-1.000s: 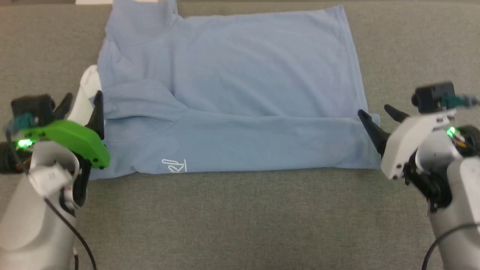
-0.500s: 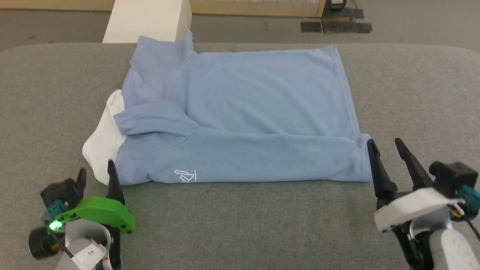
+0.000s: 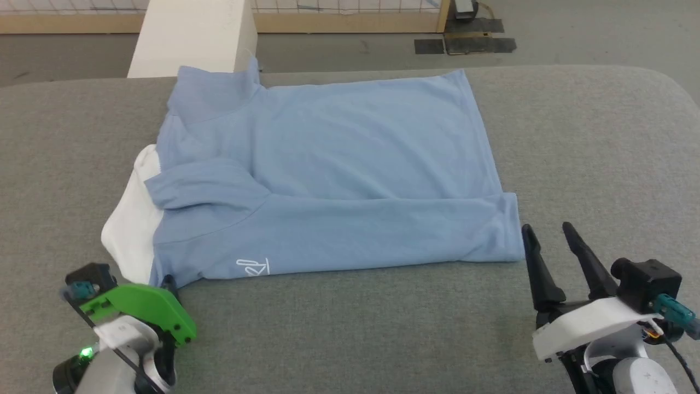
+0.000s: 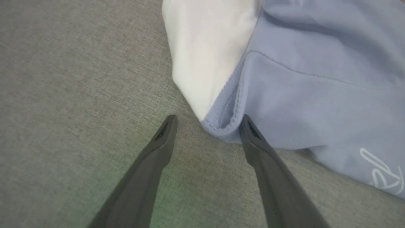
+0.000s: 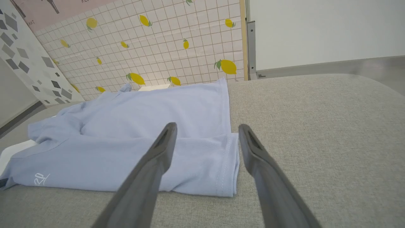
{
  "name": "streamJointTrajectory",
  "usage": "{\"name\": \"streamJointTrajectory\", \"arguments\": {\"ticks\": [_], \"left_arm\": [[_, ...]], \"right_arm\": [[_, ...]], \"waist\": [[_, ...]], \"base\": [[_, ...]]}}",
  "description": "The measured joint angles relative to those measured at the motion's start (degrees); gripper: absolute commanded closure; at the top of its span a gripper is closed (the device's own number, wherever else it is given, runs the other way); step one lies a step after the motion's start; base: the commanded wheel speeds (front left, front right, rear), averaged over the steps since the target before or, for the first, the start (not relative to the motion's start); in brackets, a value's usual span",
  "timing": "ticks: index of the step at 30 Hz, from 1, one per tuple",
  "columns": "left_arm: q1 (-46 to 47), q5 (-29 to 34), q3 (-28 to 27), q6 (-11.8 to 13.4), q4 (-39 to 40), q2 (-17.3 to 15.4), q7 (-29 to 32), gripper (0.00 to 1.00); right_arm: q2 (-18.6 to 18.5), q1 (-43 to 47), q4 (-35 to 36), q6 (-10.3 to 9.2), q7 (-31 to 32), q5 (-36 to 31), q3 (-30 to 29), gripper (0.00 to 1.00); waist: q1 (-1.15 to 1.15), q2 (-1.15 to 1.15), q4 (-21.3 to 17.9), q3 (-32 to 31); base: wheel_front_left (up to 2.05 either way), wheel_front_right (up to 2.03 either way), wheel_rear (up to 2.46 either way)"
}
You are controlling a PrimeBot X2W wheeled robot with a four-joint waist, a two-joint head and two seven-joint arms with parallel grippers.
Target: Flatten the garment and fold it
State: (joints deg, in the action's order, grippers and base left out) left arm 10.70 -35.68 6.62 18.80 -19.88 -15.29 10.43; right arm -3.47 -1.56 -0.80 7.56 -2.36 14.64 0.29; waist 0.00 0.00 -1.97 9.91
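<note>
Right now my left gripper (image 4: 208, 122) is spread wide and empty, with the near-left corner of the garment (image 3: 339, 164) between its fingertips. My right gripper (image 3: 547, 232), just as wide and empty, waits just off the near-right corner. The shirt lies on the grey table (image 3: 590, 137) with its near side folded over. I judge both grippers are placed to take the corners for the next fold.

white script logo (image 3: 253, 267) on the garment (image 3: 339, 164), near edge, perhaps RP, letters blurred

The logo (image 4: 381, 172) on the garment (image 4: 316, 95) is seen whole.
</note>
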Motion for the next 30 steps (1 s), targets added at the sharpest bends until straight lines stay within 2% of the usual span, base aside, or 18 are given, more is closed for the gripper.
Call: {"name": "streamJointTrajectory", "arguments": {"ticks": [1, 2, 3, 4, 5, 15, 18, 23, 30], "left_arm": [[0.48, -0.64, 0.0, 0.01, -0.2, -0.25, 1.45, 0.0], [0.91, -1.44, 0.04, 0.0, -0.25, -0.48, 2.96, 0.24], [1.19, -1.8, 0.19, -0.02, -0.22, -0.9, 4.15, 0.67], [1.29, -1.93, 0.26, -0.07, -0.15, -1.16, 4.98, 0.93], [1.32, -2.11, 0.34, -0.15, 0.03, -1.44, 5.58, 1.0], [1.05, -2.58, 0.67, -1.18, 1.64, -0.96, 4.13, 1.0], [1.08, -2.57, 1.1, -1.62, 1.77, -0.89, 3.57, 1.0], [1.16, -2.56, 1.77, -2.13, 2.21, -0.46, 2.85, 1.0], [1.82, -2.56, 2.55, -3.34, 2.3, -0.01, 2.08, 1.0]], "right_arm": [[0.04, 0.0, 0.02, 0.0, 0.3, 0.0, 0.23, 0.0], [0.12, 0.0, 0.04, 0.0, 0.44, 0.0, 0.41, 0.0], [0.18, 0.0, 0.15, 0.0, 0.77, 0.0, 0.49, 0.0], [0.24, 0.01, 0.32, 0.0, 1.09, -0.02, 0.52, 0.0], [0.26, 0.02, 0.6, 0.0, 1.36, -0.18, 0.45, 0.0], [0.44, -2.21, -0.6, 0.0, 2.53, -3.68, -2.5, 0.0], [0.45, -4.68, -4.94, 0.0, 9.34, -3.58, -4.05, 0.0], [0.52, -8.84, -11.99, 0.0, 25.02, -3.13, -6.15, 0.0], [0.52, -13.74, -15.04, 0.0, 41.84, -5.12, -6.53, 0.0]], "waist": [[0.0, 0.0, -0.28, 0.08], [0.0, 0.0, -0.58, 0.15], [0.0, 0.0, -0.86, 0.2], [0.0, 0.0, -1.09, 0.24], [0.0, 0.0, -1.31, 0.29], [0.0, 0.0, -0.65, 0.51], [0.0, 0.0, 0.06, 0.66], [0.0, 0.0, 1.4, 1.05], [0.0, 0.0, 2.88, 2.32]], "base": [[0.0, 0.0, 0.0], [0.0, 0.0, 0.0], [0.0, 0.0, 0.0], [0.0, 0.0, 0.0], [0.0, 0.0, 0.0], [0.0, 0.0, 0.0], [0.0, 0.0, 0.0], [0.0, 0.0, 0.0], [0.0, 0.0, 0.0]]}}
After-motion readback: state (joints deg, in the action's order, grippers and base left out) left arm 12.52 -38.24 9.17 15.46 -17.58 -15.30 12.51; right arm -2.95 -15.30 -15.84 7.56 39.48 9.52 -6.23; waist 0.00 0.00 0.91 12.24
